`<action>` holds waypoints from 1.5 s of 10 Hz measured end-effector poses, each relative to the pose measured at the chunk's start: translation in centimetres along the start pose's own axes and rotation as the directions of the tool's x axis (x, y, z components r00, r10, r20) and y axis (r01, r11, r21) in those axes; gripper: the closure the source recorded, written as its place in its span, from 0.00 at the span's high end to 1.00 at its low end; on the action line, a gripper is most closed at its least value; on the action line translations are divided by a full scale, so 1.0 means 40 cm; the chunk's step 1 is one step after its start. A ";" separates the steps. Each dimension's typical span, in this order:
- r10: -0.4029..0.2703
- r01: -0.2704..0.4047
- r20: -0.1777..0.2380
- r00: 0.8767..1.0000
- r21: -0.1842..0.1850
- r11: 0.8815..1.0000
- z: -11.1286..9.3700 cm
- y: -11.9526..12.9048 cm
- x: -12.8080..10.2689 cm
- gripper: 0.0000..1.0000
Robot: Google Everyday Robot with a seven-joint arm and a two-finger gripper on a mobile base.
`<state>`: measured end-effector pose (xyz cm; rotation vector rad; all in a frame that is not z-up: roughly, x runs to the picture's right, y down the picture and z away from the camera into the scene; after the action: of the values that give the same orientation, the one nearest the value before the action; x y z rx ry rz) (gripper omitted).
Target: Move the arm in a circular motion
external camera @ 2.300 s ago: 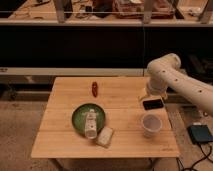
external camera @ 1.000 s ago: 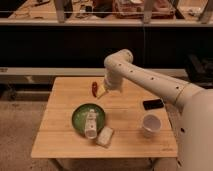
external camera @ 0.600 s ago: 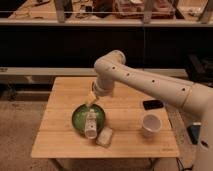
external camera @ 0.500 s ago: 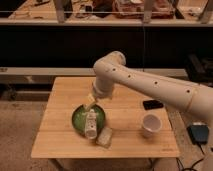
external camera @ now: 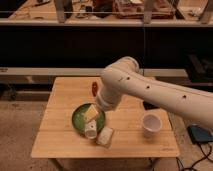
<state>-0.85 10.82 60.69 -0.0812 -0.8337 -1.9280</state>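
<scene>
Elbow high, my arm (external camera: 150,90) reaches in from the right across the table (external camera: 52,135), its forearm dropping toward the green plate (external camera: 76,119). My gripper (external camera: 91,113), the pale yellowish tip, hangs over that plate, high above what looks like a small white bottle (external camera: 91,131) lying at its front edge. Whether the gripper is open or closed I cannot tell. A white cup (external camera: 151,125) stands near the table's right edge, and a red item (external camera: 94,88) lies behind the plate.

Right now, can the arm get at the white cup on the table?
Probably yes. The arm holds its gripper over the green plate; the white cup stands off to the side, with only bare table between them.
</scene>
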 end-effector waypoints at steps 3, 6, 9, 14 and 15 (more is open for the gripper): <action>0.056 -0.053 0.042 0.998 -0.061 0.997 -0.067 0.089 -0.135 0.80; 0.175 -0.166 0.053 0.983 -0.153 0.974 -0.111 0.259 -0.241 0.80; 0.296 -0.278 0.033 0.954 -0.260 0.925 -0.134 0.456 -0.306 0.80; 0.384 -0.362 -0.016 0.923 -0.372 0.855 -0.083 0.732 -0.202 0.80; 0.383 -0.361 -0.018 0.924 -0.373 0.855 -0.064 0.754 -0.160 0.80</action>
<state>27.67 6.11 71.74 -0.4946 -0.4361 -1.6908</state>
